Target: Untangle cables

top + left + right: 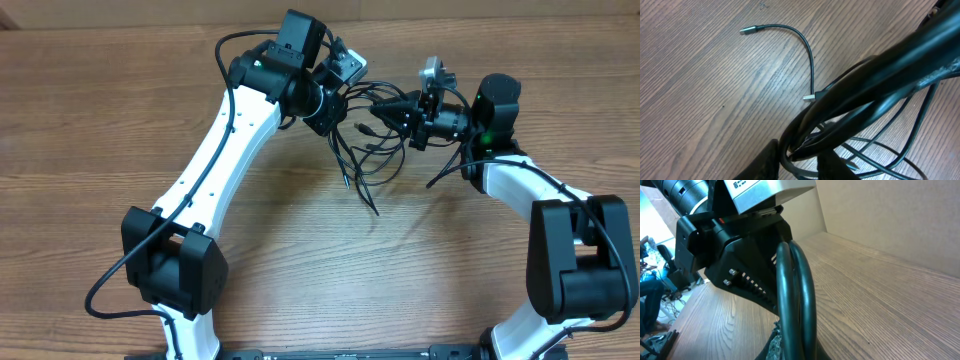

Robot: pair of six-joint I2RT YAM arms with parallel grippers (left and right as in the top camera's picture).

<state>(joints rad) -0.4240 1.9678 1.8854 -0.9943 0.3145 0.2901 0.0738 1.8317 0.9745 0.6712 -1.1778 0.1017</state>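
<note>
A tangle of thin black cables point(365, 165) hangs between my two grippers above the wooden table, with loose ends trailing toward the table's middle. My left gripper point(335, 108) is closing on one side. In the left wrist view its fingers point(765, 162) are closing around looped strands point(880, 75). My right gripper point(388, 108) faces it from the right, shut on two strands point(795, 290) that rise straight up from its jaws. Loose cable point(807, 55) ends with metal plugs hang from the bundle, above the table.
The wooden table point(120, 110) stretches all around. In the right wrist view the left gripper's body point(740, 245) stands close in front of the right gripper. The arms' own thicker black wires point(130, 265) run along each arm.
</note>
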